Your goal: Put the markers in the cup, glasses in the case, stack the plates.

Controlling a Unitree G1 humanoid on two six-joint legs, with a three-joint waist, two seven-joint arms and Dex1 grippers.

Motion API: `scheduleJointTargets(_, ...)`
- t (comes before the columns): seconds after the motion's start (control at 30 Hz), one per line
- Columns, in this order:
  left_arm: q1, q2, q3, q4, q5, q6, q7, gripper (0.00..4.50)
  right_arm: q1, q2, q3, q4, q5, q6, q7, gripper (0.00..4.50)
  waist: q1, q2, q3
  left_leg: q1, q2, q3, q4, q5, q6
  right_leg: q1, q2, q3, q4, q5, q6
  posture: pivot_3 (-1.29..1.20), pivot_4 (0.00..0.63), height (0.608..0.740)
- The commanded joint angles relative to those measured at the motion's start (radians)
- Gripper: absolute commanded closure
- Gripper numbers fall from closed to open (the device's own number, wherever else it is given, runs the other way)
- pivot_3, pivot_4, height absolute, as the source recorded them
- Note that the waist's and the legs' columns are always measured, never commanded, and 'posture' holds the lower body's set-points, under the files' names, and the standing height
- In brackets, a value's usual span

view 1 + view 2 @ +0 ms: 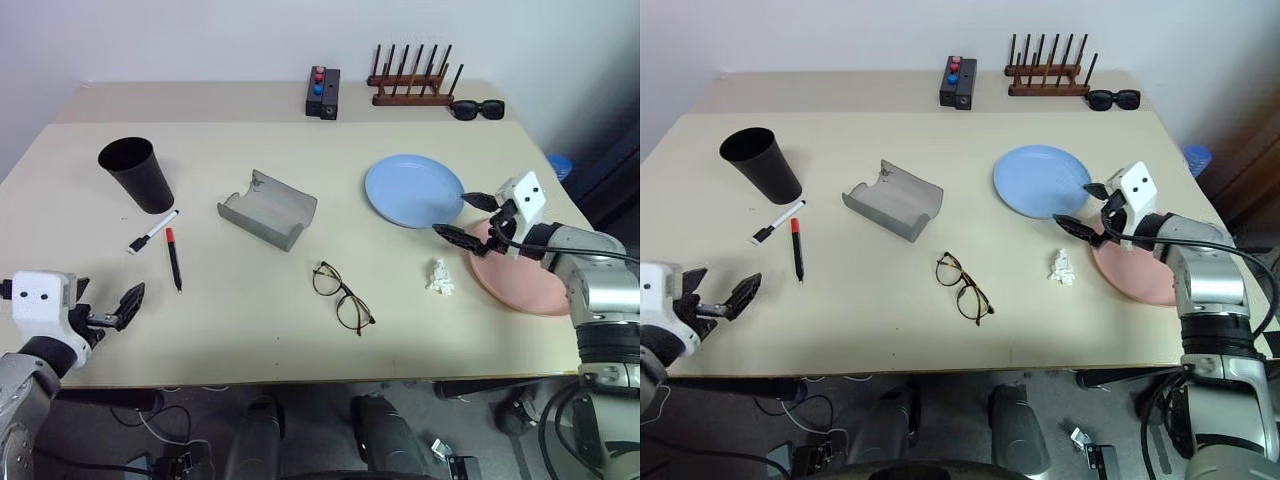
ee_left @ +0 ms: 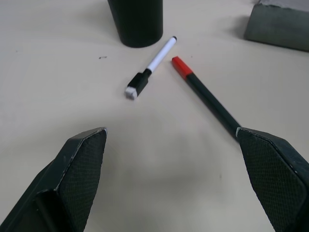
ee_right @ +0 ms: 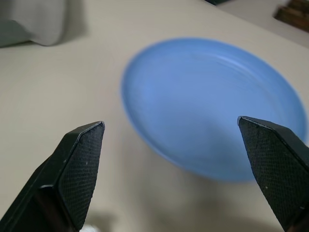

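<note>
The black cup (image 1: 137,173) stands upright at the table's left. Just in front of it lie the white marker (image 1: 153,231) and the black marker with a red cap (image 1: 173,258). My left gripper (image 1: 108,297) hovers open near the front left edge, pointing at both markers (image 2: 154,63). The grey case (image 1: 267,208) lies open mid-table, and the wire-framed glasses (image 1: 342,296) rest in front of it. At the right, the blue plate (image 1: 413,190) sits beside the pink plate (image 1: 520,275). My right gripper (image 1: 466,217) is open at the blue plate's (image 3: 212,101) near rim, above the pink plate's edge.
A crumpled white scrap (image 1: 439,277) lies in front of the blue plate. Along the far edge stand a black box with red and blue buttons (image 1: 322,92), a wooden peg rack (image 1: 412,80) and black sunglasses (image 1: 477,109).
</note>
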Motion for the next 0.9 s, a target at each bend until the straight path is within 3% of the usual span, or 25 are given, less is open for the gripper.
scheduleJointTargets(0.03, -0.078, 0.032, -0.015, -0.007, -0.008, 0.081, 0.053, 0.08, 0.0, 0.031, 0.03, -0.158, 0.039, 0.038, -0.01, 0.0, 0.0, 0.0, 0.0, 0.0, 0.0, -0.001, 0.0, 0.0, 0.0, 0.0, 0.0, 0.0, 0.0, 0.0, 0.0, 0.0, 0.15, 0.74)
scheduleJointTargets(0.27, -0.31, 0.057, -0.14, 0.016, -0.009, 0.419, 0.186, 0.08, 0.042, 0.121, 0.177, -0.456, 0.066, 0.14, -0.039, 0.0, 0.002, 0.0, 0.0, 0.0, 0.0, -0.002, 0.001, 0.0, 0.0, 0.001, 0.001, -0.001, 0.001, 0.0, 0.001, 0.0, 0.15, 0.74)
scheduleJointTargets(0.4, -0.462, -0.041, -0.144, 0.06, 0.042, 0.568, 0.326, 0.08, 0.067, 0.165, 0.263, -0.539, 0.058, 0.169, -0.062, 0.0, 0.003, -0.001, 0.0, 0.0, 0.0, -0.003, 0.001, 0.0, 0.0, 0.002, 0.001, -0.002, 0.001, 0.001, 0.002, 0.0, 0.15, 0.74)
scheduleJointTargets(0.57, -0.596, -0.143, -0.107, 0.091, 0.064, 0.759, 0.383, 0.08, 0.104, 0.202, 0.327, -0.541, 0.039, 0.144, -0.077, 0.0, 0.003, -0.001, -0.001, 0.001, 0.0, -0.004, 0.002, 0.0, 0.0, 0.003, 0.002, -0.002, 0.001, 0.002, 0.004, 0.0, 0.15, 0.74)
scheduleJointTargets(0.7, -0.662, -0.169, -0.121, 0.113, 0.091, 0.875, 0.392, 0.08, 0.116, 0.209, 0.339, -0.528, 0.036, 0.117, -0.071, 0.0, 0.002, -0.001, -0.001, 0.001, 0.0, -0.004, 0.003, 0.0, 0.0, 0.003, 0.002, -0.002, 0.002, 0.002, 0.005, 0.0, 0.15, 0.74)
scheduleJointTargets(0.9, -0.691, -0.188, -0.159, 0.186, 0.107, 0.894, 0.444, 0.08, 0.105, 0.211, 0.34, -0.494, 0.035, 0.079, -0.053, 0.0, 0.002, -0.001, -0.001, 0.003, 0.0, -0.005, 0.002, 0.0, 0.0, 0.005, 0.002, -0.002, 0.002, 0.002, 0.004, 0.0, 0.15, 0.74)
